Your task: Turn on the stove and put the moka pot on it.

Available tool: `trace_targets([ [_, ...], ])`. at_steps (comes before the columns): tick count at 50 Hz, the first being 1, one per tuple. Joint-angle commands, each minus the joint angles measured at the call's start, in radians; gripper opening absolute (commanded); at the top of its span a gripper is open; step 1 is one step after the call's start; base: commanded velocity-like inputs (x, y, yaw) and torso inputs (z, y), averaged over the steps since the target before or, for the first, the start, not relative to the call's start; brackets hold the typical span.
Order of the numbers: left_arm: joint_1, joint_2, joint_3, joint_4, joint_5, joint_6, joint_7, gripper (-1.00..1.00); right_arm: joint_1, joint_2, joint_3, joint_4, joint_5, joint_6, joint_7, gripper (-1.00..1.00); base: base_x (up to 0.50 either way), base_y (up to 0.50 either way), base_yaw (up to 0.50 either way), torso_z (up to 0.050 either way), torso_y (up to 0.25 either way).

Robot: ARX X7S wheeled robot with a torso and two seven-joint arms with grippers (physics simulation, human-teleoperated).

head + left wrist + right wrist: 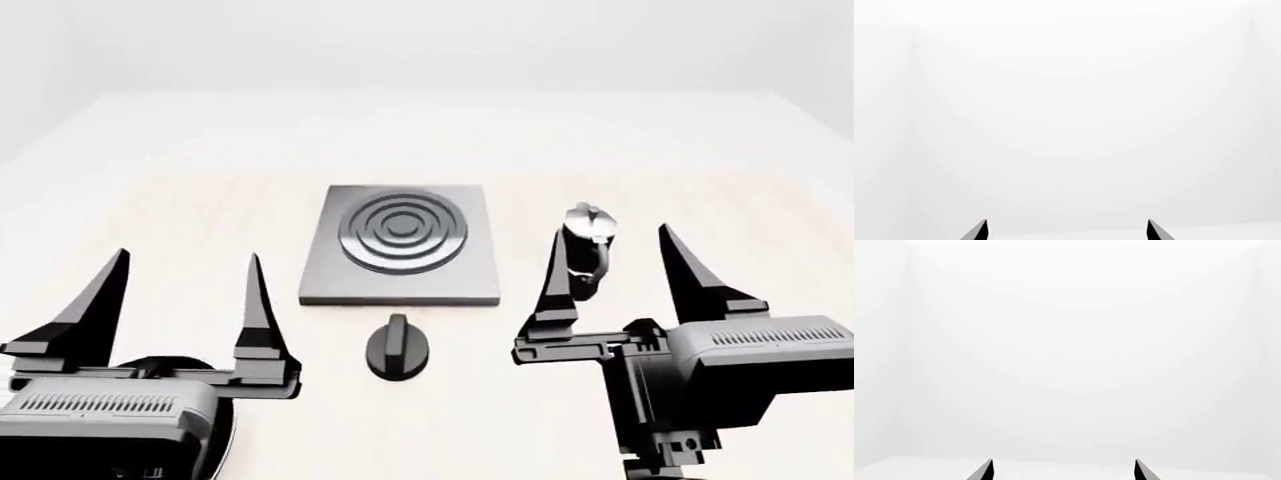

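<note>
The stove (400, 288) is a flat dark-grey slab with a ring burner at the table's middle in the head view. Its round black knob (396, 348) sits just in front of it. The moka pot (587, 245), black with a shiny silver top, stands upright to the stove's right. My right gripper (610, 245) is open, and its two tips frame the pot from the near side. My left gripper (187, 270) is open near the front left, with nothing between its fingers. Both wrist views show only fingertips (979, 230) (985, 470) against white wall.
A dark round object (200, 375) lies partly hidden under my left gripper at the front left. The light wooden table (174, 220) stretches back to a white wall.
</note>
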Motion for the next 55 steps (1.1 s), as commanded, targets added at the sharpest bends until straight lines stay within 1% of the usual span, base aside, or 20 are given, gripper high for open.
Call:
trace_targets([
  [1,0.001,-0.007,0.004,-0.002,-0.004,0.002,-0.006,1.0,0.003,0.008,-0.005,-0.007,0.008,0.006,0.007,1.0,0.27,0.0,0.0,0.0,0.0],
  [9,-0.005,-0.011,0.009,0.0,-0.008,-0.006,-0.011,1.0,0.008,0.012,-0.006,-0.008,0.015,0.009,0.013,1.0,0.27,0.0,0.0,0.0,0.0],
  [10,-0.006,-0.012,0.008,-0.001,-0.01,-0.005,-0.011,1.0,-0.017,0.01,-0.014,0.026,-0.001,-0.047,0.008,1.0,0.26,0.0,0.0,0.0,0.0],
  [11,-0.007,-0.013,0.008,-0.001,-0.015,-0.005,-0.009,1.0,0.004,0.012,-0.007,-0.006,0.018,0.002,0.013,1.0,0.23,0.0,0.0,0.0,0.0],
  [25,-0.005,-0.019,0.016,-0.007,-0.017,0.002,-0.015,1.0,0.001,0.018,-0.018,-0.003,0.021,-0.009,0.02,1.0,0.24,0.0,0.0,0.0,0.0],
  [27,-0.001,-0.019,0.016,-0.011,-0.017,0.008,-0.016,1.0,-0.03,0.016,-0.027,0.041,0.001,-0.085,0.012,1.0,0.24,0.0,0.0,0.0,0.0],
  [28,0.0,-0.019,0.016,-0.012,-0.018,0.01,-0.016,1.0,-0.032,0.018,-0.03,0.04,-0.003,-0.089,0.012,1.0,0.23,0.0,0.0,0.0,0.0],
  [29,0.0,-0.02,0.016,-0.013,-0.019,0.011,-0.016,1.0,-0.014,0.021,-0.029,0.012,-0.001,-0.042,0.021,1.0,0.04,0.0,0.0,0.0,0.0],
  [31,-0.003,-0.02,0.021,-0.018,-0.018,0.009,-0.015,1.0,-0.034,0.02,-0.032,0.04,-0.004,-0.097,0.012,1.0,0.0,0.0,0.0,0.0,0.0],
  [33,-0.005,-0.02,0.024,-0.018,-0.019,0.005,-0.016,1.0,-0.02,0.024,-0.031,0.019,0.002,-0.062,0.017,1.0,0.0,0.0,0.0,0.0,0.0],
  [36,-0.021,-0.013,0.024,-0.048,-0.077,-0.023,0.001,1.0,-0.007,0.026,-0.033,0.002,0.013,-0.032,0.019,1.0,0.0,0.0,0.0,0.0,0.0],
  [38,-0.031,-0.009,0.021,-0.066,-0.126,-0.046,0.015,1.0,-0.033,0.024,-0.038,0.039,0.0,-0.093,0.013,1.0,0.0,0.0,0.0,0.0,0.0],
  [40,-0.055,-0.002,0.033,-0.116,-0.168,-0.092,0.03,1.0,-0.008,0.027,-0.034,0.005,0.016,-0.033,0.021,1.0,0.0,0.0,0.0,0.0,0.0],
  [43,-0.082,-0.001,0.041,-0.156,-0.22,-0.138,0.051,1.0,-0.036,0.027,-0.04,0.039,0.002,-0.095,0.016,1.0,0.0,0.0,0.0,0.0,0.0],
  [44,-0.091,0.003,0.035,-0.169,-0.248,-0.156,0.056,1.0,-0.017,0.03,-0.035,0.014,0.015,-0.052,0.021,1.0,0.0,0.0,0.0,0.0,0.0],
  [47,-0.119,-0.002,0.049,-0.213,-0.263,-0.192,0.067,1.0,-0.008,0.031,-0.035,-0.002,0.022,-0.032,0.026,1.0,0.0,0.0,0.0,0.0,0.0],
  [50,-0.134,0.003,0.054,-0.262,-0.274,-0.193,0.083,1.0,-0.033,0.03,-0.044,0.028,0.006,-0.09,0.02,1.0,0.0,0.0,0.0,0.0,0.0],
  [51,-0.14,0.013,0.047,-0.304,-0.301,-0.185,0.106,1.0,-0.011,0.033,-0.04,-0.002,0.02,-0.041,0.026,1.0,0.0,0.0,0.0,0.0,0.0],
  [54,-0.145,0.027,0.04,-0.365,-0.336,-0.154,0.152,1.0,-0.034,0.033,-0.044,0.032,0.008,-0.098,0.02,1.0,0.0,0.0,0.0,0.0,0.0],
  [55,-0.148,0.03,0.037,-0.375,-0.339,-0.157,0.147,1.0,-0.017,0.035,-0.04,0.008,0.02,-0.06,0.025,1.0,0.0,0.0,0.0,0.0,0.0],
])
